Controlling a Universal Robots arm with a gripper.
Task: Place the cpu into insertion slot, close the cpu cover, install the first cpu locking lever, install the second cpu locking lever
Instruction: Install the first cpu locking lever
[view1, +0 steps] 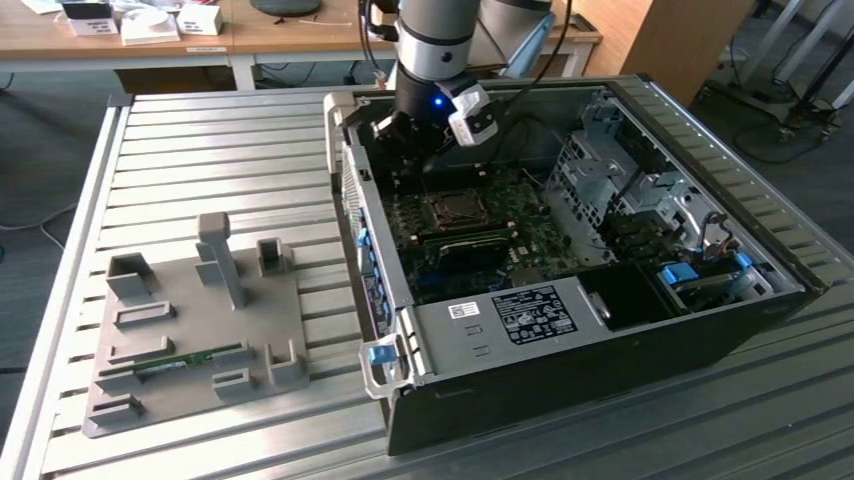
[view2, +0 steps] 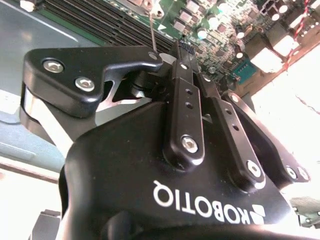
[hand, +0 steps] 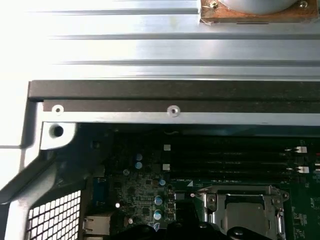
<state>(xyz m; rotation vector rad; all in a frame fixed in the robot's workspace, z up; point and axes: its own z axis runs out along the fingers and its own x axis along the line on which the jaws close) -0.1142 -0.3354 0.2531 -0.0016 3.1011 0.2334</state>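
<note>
The insertion slot (view1: 455, 210) sits in the green motherboard inside the open computer case. The cpu cover (hand: 235, 191) lies flat over it, and the dull grey cpu (hand: 245, 212) shows through its window. My gripper (view1: 404, 150) hangs inside the case just behind the slot, near the case's back wall. In the second wrist view the gripper (view2: 162, 55) is shut, fingertips together. A thin metal locking lever (view2: 153, 30) sticks out right at the fingertips; whether it is pinched or only touched I cannot tell.
Long black memory slots (hand: 235, 160) run beside the slot. The case wall (view1: 350, 190) stands close to the gripper, with a drive cage (view1: 627, 190) on the far side. A grey fixture plate (view1: 187, 320) with a memory stick (view1: 174, 362) lies on the slatted table at the exterior view's left.
</note>
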